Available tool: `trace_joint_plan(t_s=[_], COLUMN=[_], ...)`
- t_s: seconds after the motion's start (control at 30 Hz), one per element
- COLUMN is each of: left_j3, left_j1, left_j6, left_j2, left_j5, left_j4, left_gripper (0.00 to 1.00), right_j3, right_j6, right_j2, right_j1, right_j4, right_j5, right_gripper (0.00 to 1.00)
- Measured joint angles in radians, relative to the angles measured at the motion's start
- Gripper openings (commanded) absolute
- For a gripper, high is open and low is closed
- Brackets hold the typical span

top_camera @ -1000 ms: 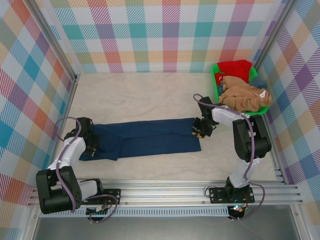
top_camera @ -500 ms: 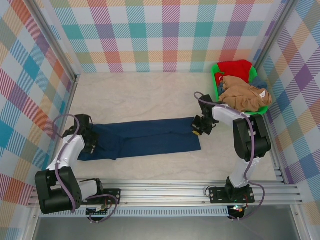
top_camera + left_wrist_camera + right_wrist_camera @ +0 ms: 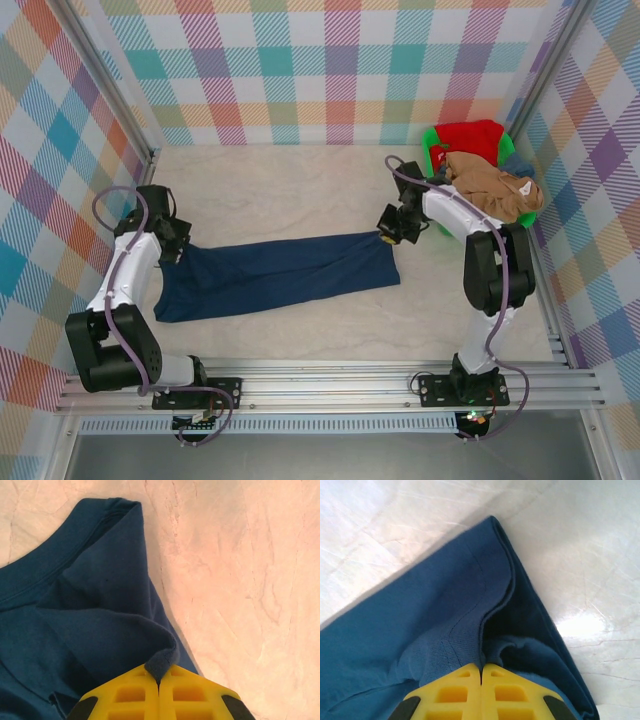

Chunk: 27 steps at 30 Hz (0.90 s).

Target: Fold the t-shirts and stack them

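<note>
A dark navy t-shirt [image 3: 275, 277] lies folded into a long strip across the table. My left gripper [image 3: 172, 250] is shut on its left end, where the collar band [image 3: 35, 580] shows and a pinch of cloth [image 3: 161, 662] sits between the yellow fingers [image 3: 125, 695]. My right gripper [image 3: 386, 234] is shut on the strip's right end; a hemmed fold [image 3: 470, 645] is clamped between its fingers [image 3: 512, 695]. A tan-brown t-shirt [image 3: 490, 190] and a red t-shirt [image 3: 470, 135] are heaped in the green basket [image 3: 432, 165], with a bit of blue cloth [image 3: 518, 162] beside them.
The basket stands at the back right, close behind my right arm. Checked walls enclose the table on three sides. A metal rail [image 3: 330, 385] runs along the near edge. Bare tabletop [image 3: 280, 190] stretches behind the shirt.
Both grippers have moved toward the back of the table, carrying the far edge of the navy shirt with them. The strip now lies slanted.
</note>
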Motion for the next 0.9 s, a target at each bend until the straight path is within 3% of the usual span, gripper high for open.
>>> trace_joint_plan(t_s=[0.3, 0.53, 0.9], left_j3=[-0.088, -0.095, -0.095], left_j1=[-0.001, -0.001, -0.001], left_j6=[0.003, 0.003, 0.006], left_j2=[-0.032, -0.032, -0.032], left_j5=[0.000, 0.000, 0.000], left_j4=[-0.007, -0.008, -0.008], left_gripper=[0.00, 0.00, 0.00], right_j3=[-0.164, -0.137, -0.113], right_j6=[0.000, -0.002, -0.002], right_j2=[-0.003, 0.006, 0.007], right_j1=[0.000, -0.003, -0.006], right_j4=[-0.018, -0.021, -0.013], right_j5=[0.011, 0.023, 0.025], right_gripper=[0.05, 0.22, 0.21])
